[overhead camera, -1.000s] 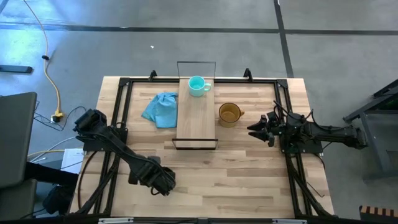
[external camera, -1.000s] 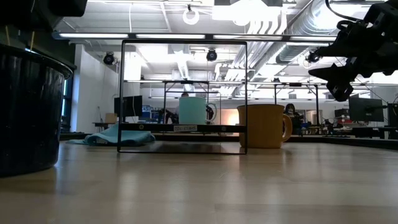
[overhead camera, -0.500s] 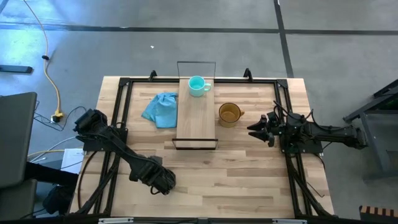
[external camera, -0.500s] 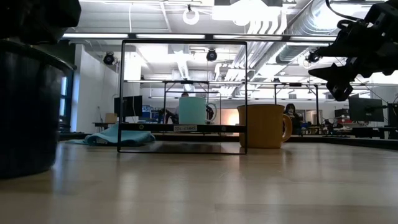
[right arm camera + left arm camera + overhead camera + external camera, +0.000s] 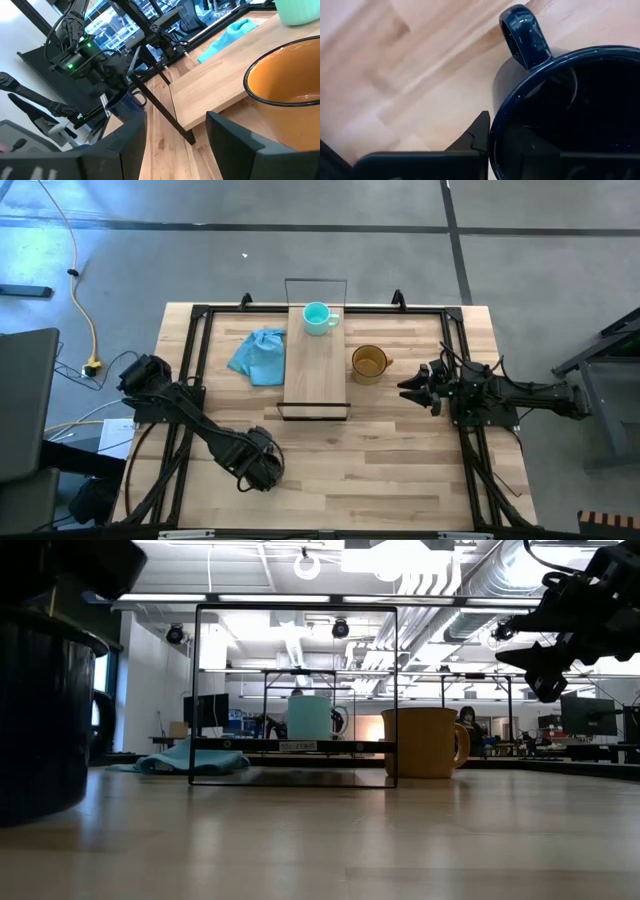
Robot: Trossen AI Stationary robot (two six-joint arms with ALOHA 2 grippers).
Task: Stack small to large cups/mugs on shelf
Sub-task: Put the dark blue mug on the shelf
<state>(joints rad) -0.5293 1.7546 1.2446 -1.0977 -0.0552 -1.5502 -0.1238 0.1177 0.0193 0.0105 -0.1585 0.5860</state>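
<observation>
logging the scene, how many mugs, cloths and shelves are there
mugs: 3 (teal mug, orange mug, dark blue mug)
cloth: 1
shelf: 1
total: 5

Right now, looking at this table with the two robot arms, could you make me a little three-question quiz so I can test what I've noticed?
1. True or false: the teal mug stands on the shelf.
2. Multiple choice: the amber-orange mug stands (A) on the shelf, (B) on the tabletop beside the shelf, on the right arm's side, (C) on the light blue cloth.
3. Fill in: the left end effector, near the table's front, is at the ______ mug.

Key
1. True; it sits at the shelf's far end.
2. B. The right end effector, open, hovers just beside it.
3. Dark blue; its rim and handle fill much of the left wrist view.
</observation>
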